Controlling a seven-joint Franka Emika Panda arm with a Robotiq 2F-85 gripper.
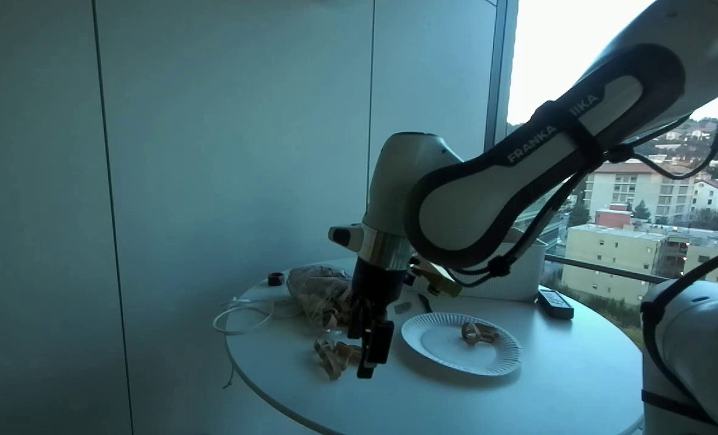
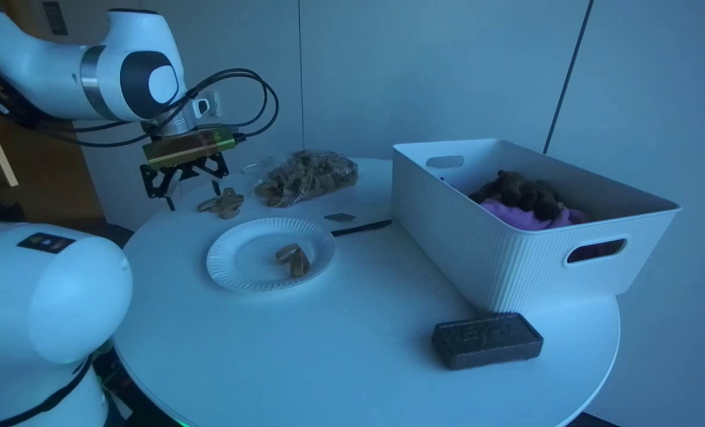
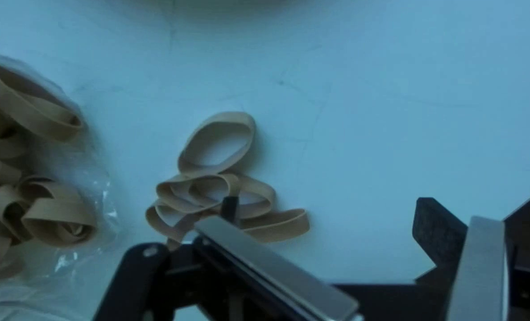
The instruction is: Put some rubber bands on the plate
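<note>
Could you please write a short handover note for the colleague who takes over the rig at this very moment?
Gripper: the black two-fingered gripper is open, holding nothing. In the wrist view, one finger overlaps the loose pile of flat tan rubber bands; contact is unclear.
Things: the pile lies on the round white table, near a clear plastic bag of similar bands. The round white paper plate stands nearby.
Done: tan looped banding is on the plate; count unclear.
Left: probably adding more from the pile, since the task says "some".
</note>
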